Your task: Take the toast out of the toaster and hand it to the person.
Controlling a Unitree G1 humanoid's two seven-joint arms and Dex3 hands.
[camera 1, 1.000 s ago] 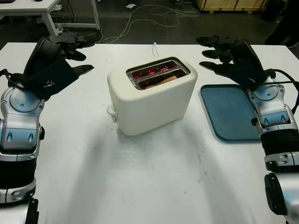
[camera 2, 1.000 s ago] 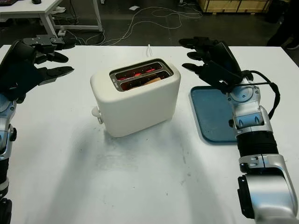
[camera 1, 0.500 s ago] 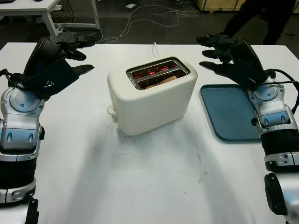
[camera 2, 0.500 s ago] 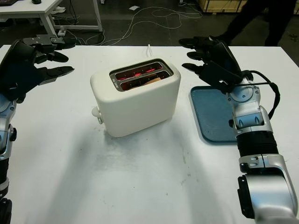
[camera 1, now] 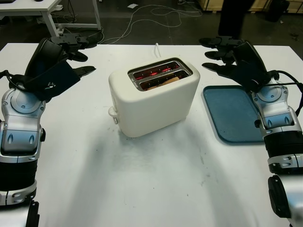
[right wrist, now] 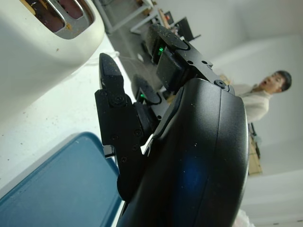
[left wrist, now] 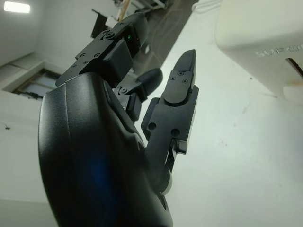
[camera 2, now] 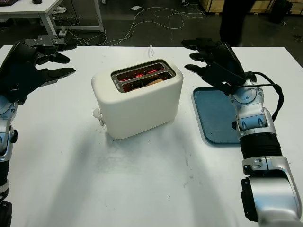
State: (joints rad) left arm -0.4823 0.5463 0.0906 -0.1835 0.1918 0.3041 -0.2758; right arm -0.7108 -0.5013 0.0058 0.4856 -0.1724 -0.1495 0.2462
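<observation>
Silver-grey jointed arms end in black three-fingered shells: left hand (camera 1: 54,64), right hand (camera 1: 236,61) (screws visible).

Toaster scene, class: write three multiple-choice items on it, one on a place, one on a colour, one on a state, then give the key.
1. Where does the tray lie?
A. beside the toaster, under the right robot hand
B. on top of the toaster
C. on the floor

2. What colour is the tray?
A. red
B. blue
C. yellow

3. What state is the toaster in?
A. unlit
B. tipped over
C. slots glowing red, toast down inside

Answers: 1 A, it lies on the table on that side. 2 B, its surface is blue. 3 C, the slots glow red; both the right and left robot hand are open, apart from it.
</observation>
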